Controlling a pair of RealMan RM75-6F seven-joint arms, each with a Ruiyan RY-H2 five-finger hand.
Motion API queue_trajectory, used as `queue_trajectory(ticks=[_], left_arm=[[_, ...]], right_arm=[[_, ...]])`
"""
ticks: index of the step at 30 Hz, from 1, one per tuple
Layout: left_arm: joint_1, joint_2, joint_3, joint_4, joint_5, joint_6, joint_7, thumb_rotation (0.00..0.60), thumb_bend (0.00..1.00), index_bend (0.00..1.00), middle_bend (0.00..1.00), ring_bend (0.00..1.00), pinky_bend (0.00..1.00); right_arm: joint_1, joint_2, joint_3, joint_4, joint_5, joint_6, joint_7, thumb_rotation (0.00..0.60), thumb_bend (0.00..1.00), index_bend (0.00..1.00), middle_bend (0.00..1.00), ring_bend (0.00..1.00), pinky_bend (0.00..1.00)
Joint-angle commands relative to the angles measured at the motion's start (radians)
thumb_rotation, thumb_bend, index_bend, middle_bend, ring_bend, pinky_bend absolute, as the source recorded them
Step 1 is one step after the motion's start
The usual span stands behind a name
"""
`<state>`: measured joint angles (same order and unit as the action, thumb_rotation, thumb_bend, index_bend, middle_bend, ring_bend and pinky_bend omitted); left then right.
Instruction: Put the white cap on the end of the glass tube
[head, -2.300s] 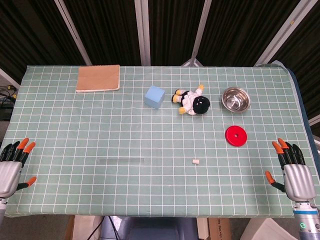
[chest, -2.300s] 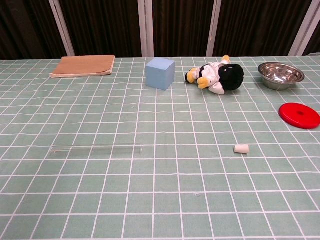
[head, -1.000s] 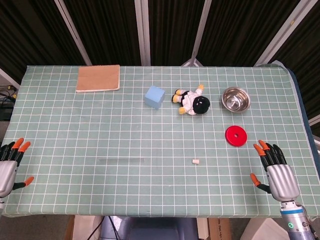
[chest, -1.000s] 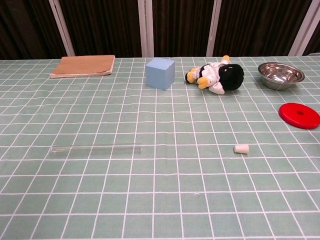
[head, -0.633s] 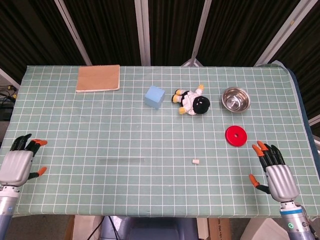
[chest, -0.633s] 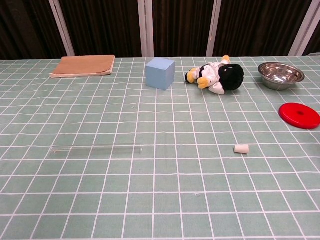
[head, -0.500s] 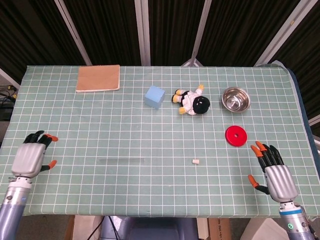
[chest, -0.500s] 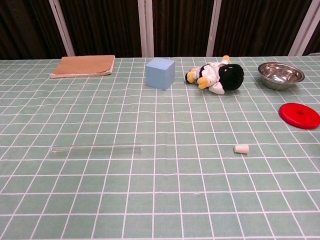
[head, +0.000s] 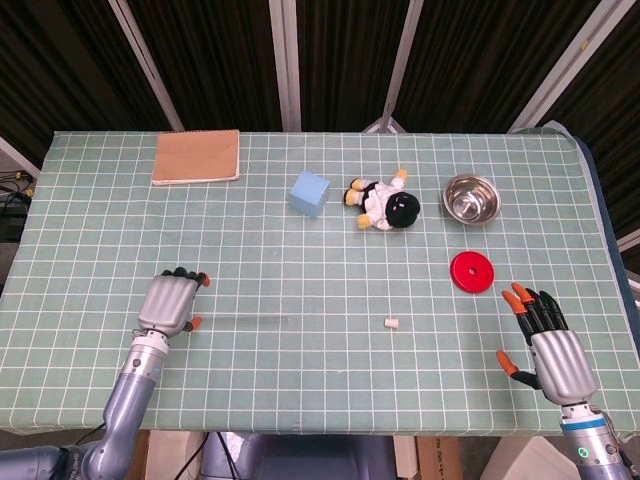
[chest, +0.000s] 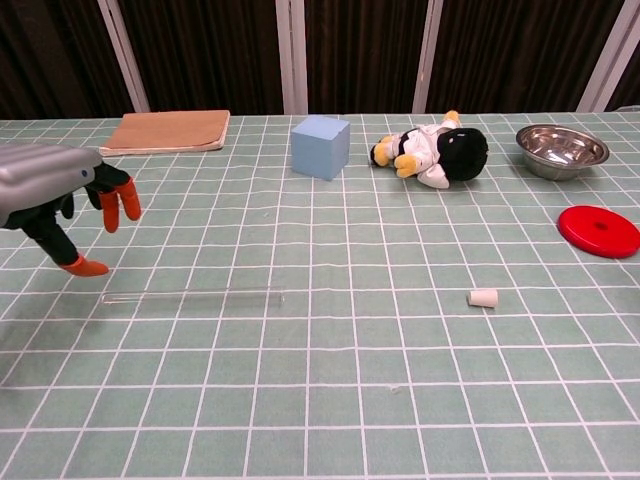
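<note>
Glass, nearly invisible against the green checked cloth, the glass tube (chest: 192, 296) lies flat on the counter (head: 300, 250), with the white cap (chest: 483, 297) on its side well apart to the right. The left hand (head: 170, 302) hangs just above the tube's left end, fingers (chest: 119, 203) apart and bent downward, holding nothing. The right hand (head: 550, 350) sits near the counter's right edge, fingers spread, below the red disc (head: 471, 271).
</note>
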<state>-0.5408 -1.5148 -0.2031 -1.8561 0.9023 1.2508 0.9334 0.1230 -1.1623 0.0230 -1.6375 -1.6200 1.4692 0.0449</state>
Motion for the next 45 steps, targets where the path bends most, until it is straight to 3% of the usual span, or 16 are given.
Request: queue_trajectory(ticks=[1,13,25,45], left_arm=[[-0.018,-0.024,0.007,0.002,-0.018,0.013,0.017,0.600,0.26,0.37,0.42,0.31,0.40],[-0.068,-0.114,0.027,0.073,-0.077,0.027,0.050,0.600,0.27,0.40,0.45,0.33,0.42],[-0.124,-0.209,0.022,0.123,-0.127,0.035,0.076,0.600,0.34,0.42,0.44,0.33,0.42],[-0.154,-0.273,0.026,0.149,-0.197,0.089,0.111,0.600,0.35,0.46,0.49,0.33,0.42]], right_arm=[[0.000,0.001,0.000,0.000,0.000,0.000,0.002,0.600,0.36,0.00,0.00,0.00,0.00],[0.000,0.003,-0.003,-0.002,-0.005,0.005,0.011,0.600,0.36,0.00,0.00,0.00,0.00],[0.003,0.007,-0.004,-0.003,-0.003,0.002,0.029,0.600,0.36,0.00,0.00,0.00,0.00],[0.003,0.009,-0.003,-0.004,0.000,0.006,0.046,0.600,0.36,0.00,0.00,0.00,0.00]])
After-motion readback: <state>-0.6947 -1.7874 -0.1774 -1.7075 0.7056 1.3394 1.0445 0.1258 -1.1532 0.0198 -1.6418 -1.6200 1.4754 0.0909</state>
